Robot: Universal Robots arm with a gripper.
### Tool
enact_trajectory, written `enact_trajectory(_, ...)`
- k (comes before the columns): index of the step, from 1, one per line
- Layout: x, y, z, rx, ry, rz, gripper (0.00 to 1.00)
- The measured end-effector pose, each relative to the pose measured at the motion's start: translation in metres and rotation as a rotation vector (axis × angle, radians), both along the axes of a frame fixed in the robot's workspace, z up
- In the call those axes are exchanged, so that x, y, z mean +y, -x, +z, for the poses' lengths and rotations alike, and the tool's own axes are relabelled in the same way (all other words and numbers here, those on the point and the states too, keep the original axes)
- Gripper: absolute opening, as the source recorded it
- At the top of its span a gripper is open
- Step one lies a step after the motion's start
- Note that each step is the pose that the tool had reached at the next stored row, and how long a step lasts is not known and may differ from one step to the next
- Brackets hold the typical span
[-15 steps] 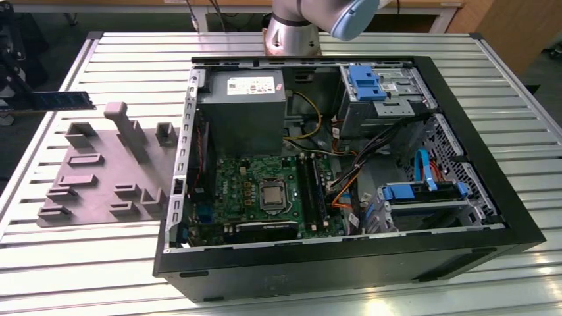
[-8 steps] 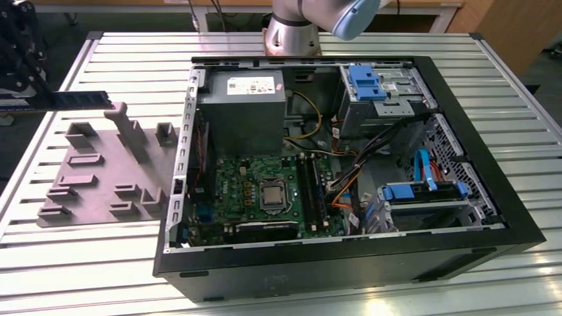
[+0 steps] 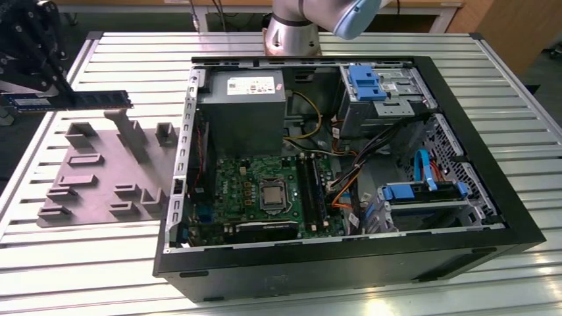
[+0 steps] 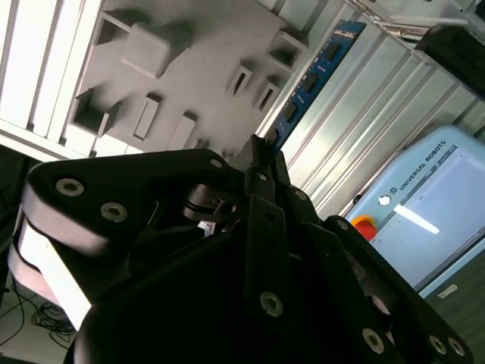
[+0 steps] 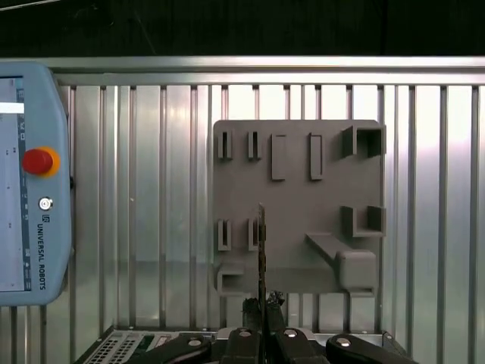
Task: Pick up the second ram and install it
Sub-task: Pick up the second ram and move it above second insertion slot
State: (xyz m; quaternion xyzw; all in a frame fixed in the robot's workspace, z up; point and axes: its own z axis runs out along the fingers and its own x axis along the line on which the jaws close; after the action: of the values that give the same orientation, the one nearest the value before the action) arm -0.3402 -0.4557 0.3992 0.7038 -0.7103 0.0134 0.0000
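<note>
The second ram [image 3: 92,100], a slim blue-green stick with dark chips, hangs level, clear of the grey moulded holder [image 3: 105,178] on the counter [image 3: 88,263]. The gripper [image 5: 261,307] is clamped near the stick's middle. The open computer case [image 3: 351,270] nearby holds the motherboard [image 3: 255,191]. The first wrist view shows the stick edge-on, its marks hard to make out.

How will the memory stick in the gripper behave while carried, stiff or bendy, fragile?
Probably stiff: the second ram juts sideways from the gripper without sagging. Likely light, since a pinch near its middle holds it level. Edge-on in the first wrist view it looks very thin, so a knock against the case might damage it.
</note>
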Motion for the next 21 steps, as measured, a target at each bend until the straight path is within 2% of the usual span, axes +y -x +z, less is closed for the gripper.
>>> enact_trajectory(21, 0.0, -0.054, 0.0, 0.0, 0.0, 0.001, 0.14)
